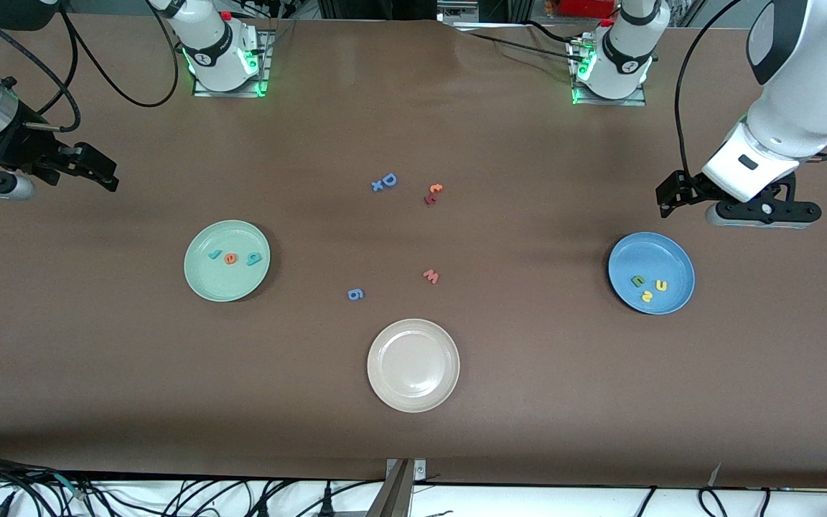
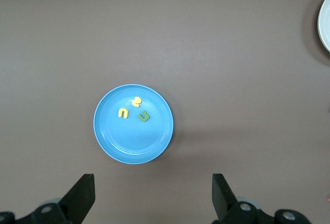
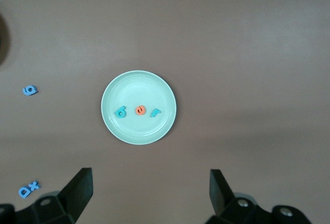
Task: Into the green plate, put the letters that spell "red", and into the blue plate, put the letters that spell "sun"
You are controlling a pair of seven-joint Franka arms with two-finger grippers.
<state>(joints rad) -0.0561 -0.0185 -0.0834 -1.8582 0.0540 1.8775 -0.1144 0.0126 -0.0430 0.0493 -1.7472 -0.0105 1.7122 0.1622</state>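
Note:
The green plate [image 1: 223, 283] [image 3: 111, 123] holds the teal r [image 1: 214, 254] [image 3: 155, 113], the orange e [image 1: 230, 258] [image 3: 140, 110] and the teal d [image 1: 253, 259] [image 3: 121, 112] in a row. In the blue plate [image 1: 643, 251] [image 2: 103, 126] lie a yellow s [image 1: 647, 295] [image 2: 136, 101], a yellow curved letter [image 1: 661, 285] [image 2: 123, 112] and a green one [image 1: 637, 281] [image 2: 144, 115]. My left gripper [image 1: 668, 195] [image 2: 153, 182] hangs open and empty over bare table beside the blue plate. My right gripper [image 1: 106, 176] [image 3: 149, 177] is open and empty over bare table beside the green plate.
A cream-white plate [image 1: 413, 365] sits nearest the front camera, mid-table. Loose letters lie between the two plates: a blue D with an x [image 1: 385, 182] [image 3: 28, 188], an orange and red pair [image 1: 433, 194], a red w [image 1: 431, 276] and a blue g [image 1: 355, 294] [image 3: 30, 90].

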